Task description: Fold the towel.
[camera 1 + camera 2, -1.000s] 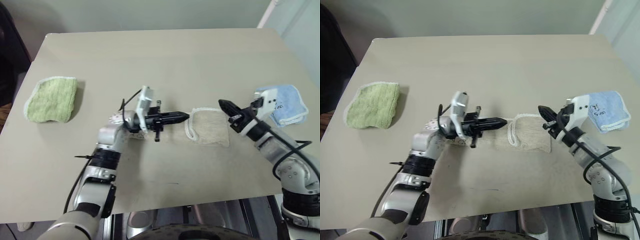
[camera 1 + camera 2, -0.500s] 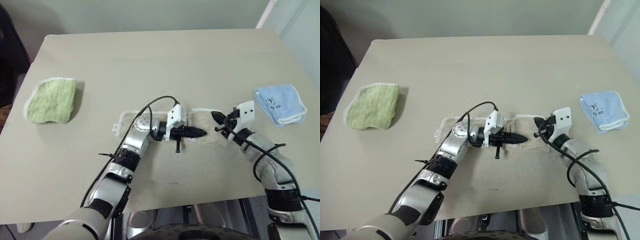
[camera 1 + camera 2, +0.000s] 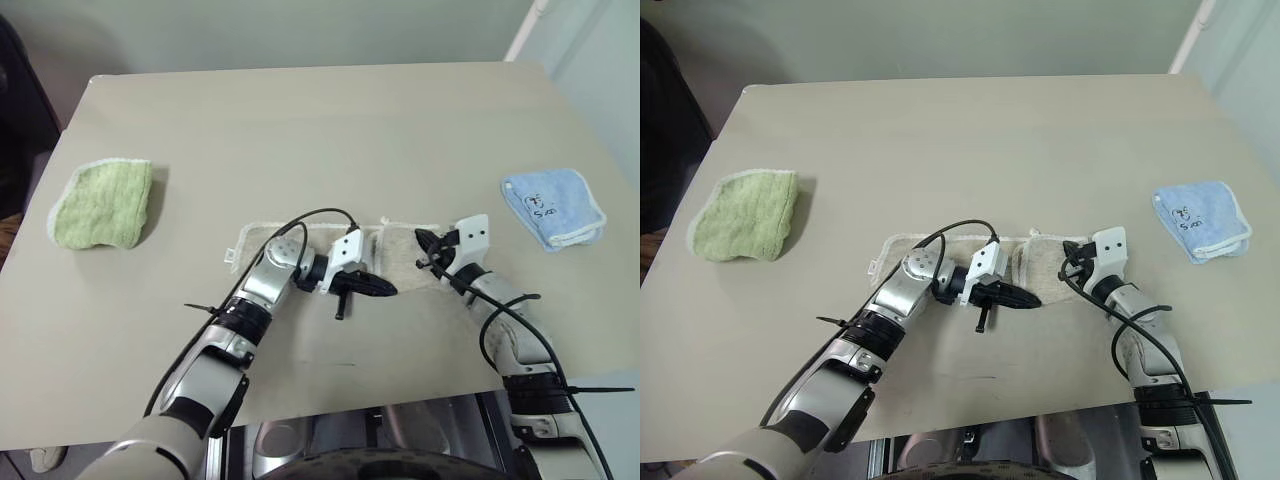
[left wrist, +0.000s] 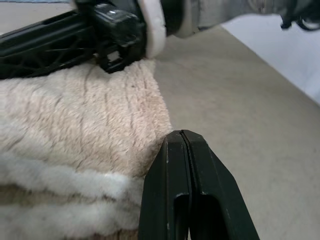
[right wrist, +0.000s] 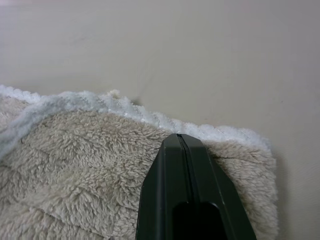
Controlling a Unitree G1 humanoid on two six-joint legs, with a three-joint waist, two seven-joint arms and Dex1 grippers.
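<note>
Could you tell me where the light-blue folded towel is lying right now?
In the left eye view the light-blue towel lies near the table's right edge, apart from the beige towel and beyond the right gripper.

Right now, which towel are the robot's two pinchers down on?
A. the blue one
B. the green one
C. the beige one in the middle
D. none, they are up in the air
C. Both the left gripper and the right gripper, fingers shut, are down at the beige towel in the middle of the table; the green towel and the blue towel lie off to the sides.
</note>
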